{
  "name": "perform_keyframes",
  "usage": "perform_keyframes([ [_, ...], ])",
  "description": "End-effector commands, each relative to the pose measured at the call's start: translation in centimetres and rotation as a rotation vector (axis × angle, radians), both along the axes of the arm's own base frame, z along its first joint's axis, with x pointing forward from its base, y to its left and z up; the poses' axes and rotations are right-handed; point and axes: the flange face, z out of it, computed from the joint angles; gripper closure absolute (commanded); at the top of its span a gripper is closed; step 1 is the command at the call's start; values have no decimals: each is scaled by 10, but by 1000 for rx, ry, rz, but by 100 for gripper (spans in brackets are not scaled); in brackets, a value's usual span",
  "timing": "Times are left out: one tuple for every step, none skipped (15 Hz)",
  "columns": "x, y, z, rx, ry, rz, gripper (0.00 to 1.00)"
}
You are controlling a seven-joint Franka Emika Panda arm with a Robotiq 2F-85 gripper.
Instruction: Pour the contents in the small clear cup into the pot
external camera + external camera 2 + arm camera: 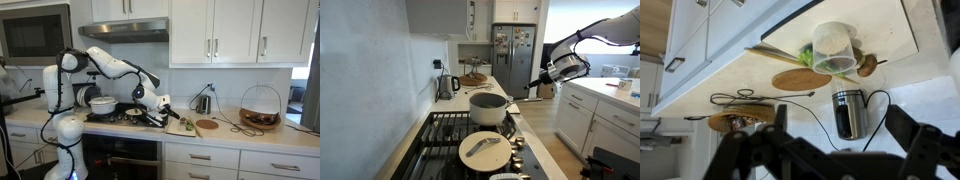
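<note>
Tool [840,135]: released, jaws wide, holding nothing | small clear cup [835,48]: on the worktop [895,25], ahead of the tool, clear of both fingers

Bright, even light; all three views slightly soft.

Ahead of the gripper [840,140], the small clear cup [833,48] is seen as translucent, glossy plastic. The round board [800,79] beside it appears as matt wood, and the nearer corded container [848,112] as shiny metal. The pot [488,108] is rendered in white.
</note>
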Motion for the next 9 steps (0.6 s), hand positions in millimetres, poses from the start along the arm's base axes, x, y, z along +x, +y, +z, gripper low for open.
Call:
perform_keyframes([
  [3,-1,-12,-64,-53,8,0],
  [-3,3,-21,-67,-35,7,0],
  [-9,13,-26,-37,-3,9,0],
  [-5,4,-19,-49,-24,6,0],
  [-8,7,-25,-47,-10,9,0],
  [-9,9,-29,-46,-2,12,0],
  [-9,10,-29,-45,0,14,0],
  [-9,10,-29,-45,0,15,0],
  [-9,10,-29,-45,0,15,0],
])
